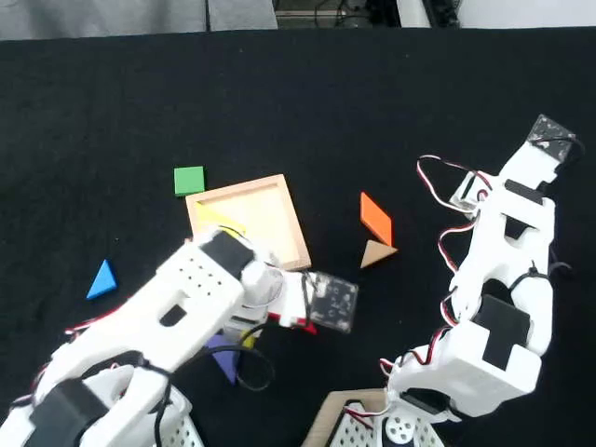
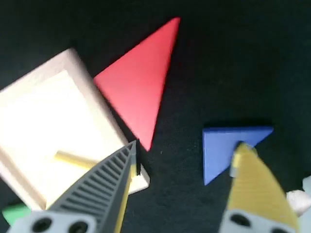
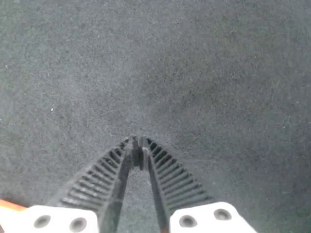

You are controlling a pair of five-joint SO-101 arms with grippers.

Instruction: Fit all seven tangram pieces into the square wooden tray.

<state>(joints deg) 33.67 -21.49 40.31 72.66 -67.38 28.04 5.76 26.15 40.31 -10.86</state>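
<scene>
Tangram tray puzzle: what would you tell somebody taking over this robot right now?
Left tool: open, empty, over the gap between the red triangle and dark blue triangle, beside the tray.
Right tool: shut, empty, over bare cloth.
Done: yellow piece lies in the tray.
Left: those two triangles, green square, small blue triangle, orange piece, tan triangle, all on the cloth.

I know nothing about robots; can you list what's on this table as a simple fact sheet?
Tray: wooden tray, one yellow piece inside
Loose pieces: green square, orange parallelogram, tan triangle, light blue triangle, red triangle, dark blue triangle
Left fingers: open, beside the tray's corner
Right fingers: shut, over bare black cloth
</scene>
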